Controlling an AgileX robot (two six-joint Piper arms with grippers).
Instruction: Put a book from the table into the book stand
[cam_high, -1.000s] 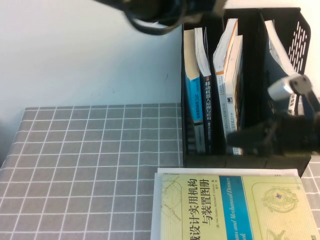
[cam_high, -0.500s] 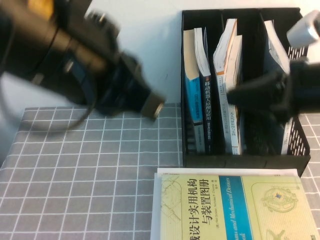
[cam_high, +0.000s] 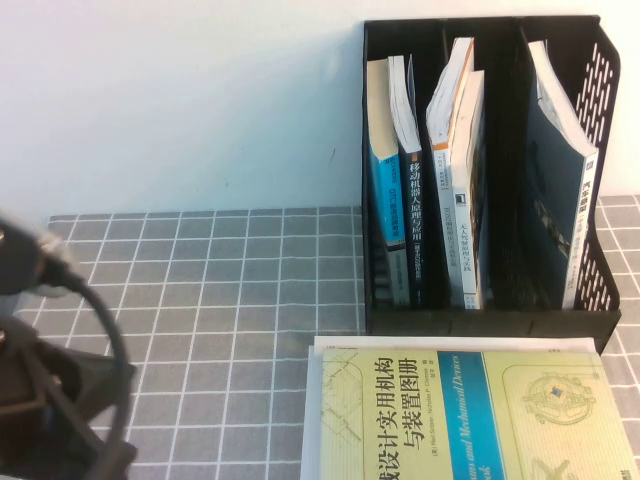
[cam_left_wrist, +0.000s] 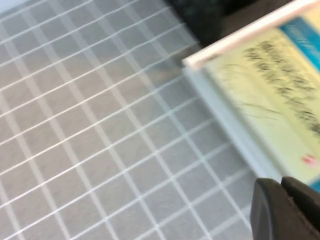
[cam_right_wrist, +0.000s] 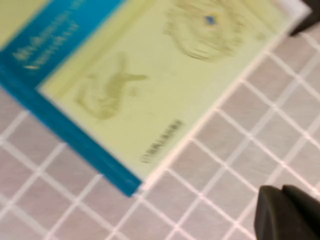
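Note:
The book (cam_high: 556, 190), with a dark cover and a white spine, stands leaning in the right compartment of the black book stand (cam_high: 490, 322) at the back right of the grey grid table (cam_high: 200, 300). No gripper touches it. My left arm (cam_high: 50, 400) is low at the front left corner. My left gripper (cam_left_wrist: 281, 184) hovers over the cloth near the corner of the pale yellow-green book (cam_left_wrist: 270, 95), its fingers together and empty. My right gripper (cam_right_wrist: 283, 190) is out of the high view; it hangs over the cloth by that book's other end (cam_right_wrist: 135, 75), fingers together and empty.
The yellow-green book with a blue band (cam_high: 470, 415) lies flat in front of the stand on a white layer (cam_high: 450, 343). The stand's left and middle compartments hold several upright books (cam_high: 400, 170). A white wall rises behind the table.
Both arms have pulled away from the stand. The left arm dropped to the front left corner and the right arm left the high view. The book stays in the right compartment.

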